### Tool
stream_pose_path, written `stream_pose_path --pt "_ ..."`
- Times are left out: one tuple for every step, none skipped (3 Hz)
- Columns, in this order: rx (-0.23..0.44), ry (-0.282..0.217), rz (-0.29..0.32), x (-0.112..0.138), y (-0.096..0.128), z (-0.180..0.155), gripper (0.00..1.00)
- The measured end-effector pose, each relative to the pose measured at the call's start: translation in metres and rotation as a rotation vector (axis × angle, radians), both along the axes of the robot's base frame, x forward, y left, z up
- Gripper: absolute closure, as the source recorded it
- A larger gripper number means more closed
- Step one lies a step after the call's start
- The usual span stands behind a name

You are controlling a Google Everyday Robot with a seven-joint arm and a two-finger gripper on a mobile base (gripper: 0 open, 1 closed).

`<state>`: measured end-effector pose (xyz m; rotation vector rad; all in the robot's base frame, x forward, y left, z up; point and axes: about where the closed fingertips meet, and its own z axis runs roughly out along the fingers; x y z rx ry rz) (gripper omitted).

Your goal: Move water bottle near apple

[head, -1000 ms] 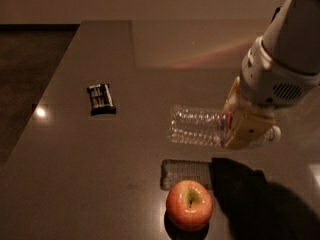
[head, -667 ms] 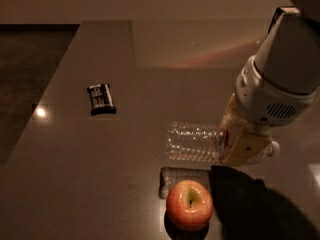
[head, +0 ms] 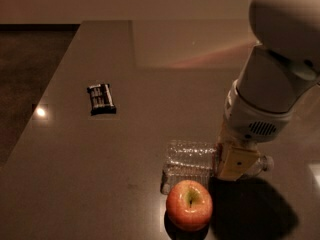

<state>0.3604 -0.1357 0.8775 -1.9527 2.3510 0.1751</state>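
Observation:
The water bottle (head: 191,158) is clear and ribbed. It lies on its side, with its neck end poking out to the right of the gripper. My gripper (head: 235,162) comes down from the big white arm at the right and is shut around the bottle near its neck. The bottle is at or just above the tabletop; I cannot tell if it touches. The red-and-yellow apple (head: 189,205) stands on the table right in front of the bottle's body, a small gap away.
A dark rectangular snack bar (head: 101,98) lies on the brown table (head: 150,84) to the left. The table's left edge runs diagonally, with dark floor beyond it. The arm's shadow falls right of the apple.
The gripper has moved toward the camera and lower with the bottle in it. The bottle now sits much closer to the apple. The apple and snack bar have not moved.

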Motion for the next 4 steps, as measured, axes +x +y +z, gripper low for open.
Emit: stream_pose_path --pt "-0.029 0.025 -0.015 -0.0002 -0.0033 -0.0117 0.81" --pt "-0.047 0.037 -0.026 0.0003 -0.0062 -0.0181 0.58" --pt "-0.056 0.042 -0.032 0.0007 -0.0085 -0.0212 0.36" --pt "-0.053 0.033 -0.033 0.0019 -0.0076 -0.0203 0.12"
